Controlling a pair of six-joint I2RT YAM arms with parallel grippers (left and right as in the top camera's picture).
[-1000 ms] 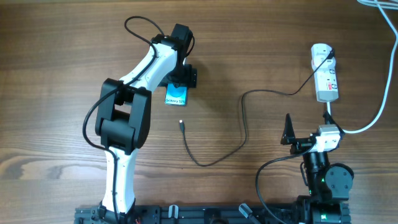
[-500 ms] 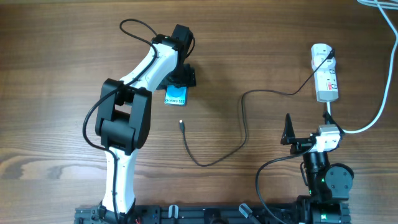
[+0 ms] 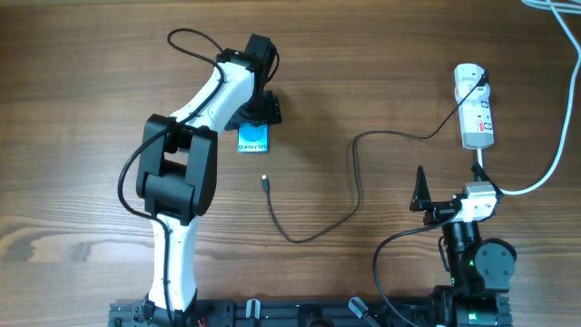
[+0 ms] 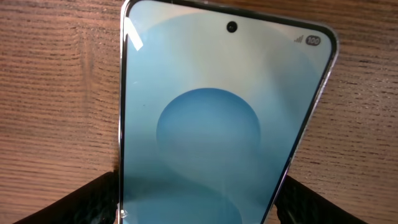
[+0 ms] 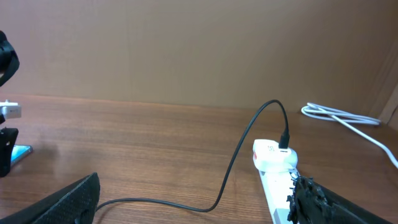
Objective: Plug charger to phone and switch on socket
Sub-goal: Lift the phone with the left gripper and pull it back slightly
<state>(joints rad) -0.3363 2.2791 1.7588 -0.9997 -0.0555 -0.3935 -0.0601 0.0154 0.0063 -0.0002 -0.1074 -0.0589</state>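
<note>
— Looking down on a brown wood-grain table [image 3: 73, 91]. Spotting the left gripper [image 4: 199, 186]?

— Finding it narrowed around the phone [image 3: 253, 138], with black fingers [image 4: 81, 202] hugging both long edges near one end and seemingly touching them.

— Reading anything?

— Making out "Galaxy S25" on the light blue face from overhead. Up close, catching "100" beside signal bars in a top corner, plus a punch-hole camera [image 4: 232, 27] above a turquoise oval.

— Moving outward?

— Noticing the charger [image 3: 313, 236], starting at the metallic tip [image 3: 264, 181] near the phone's lower end, not touching it. Tracing the thin black cable looping right, then climbing to the socket [image 3: 474, 107] by the table's right side and plugging in at the far end. Seeing red and dark marks there, too small for reading.

— Checking the right gripper [image 5: 193, 186]?

— Finding it spread wide, gripping nothing, sitting near the socket, with a thick white cord [image 3: 545, 177] passing alongside.
</note>
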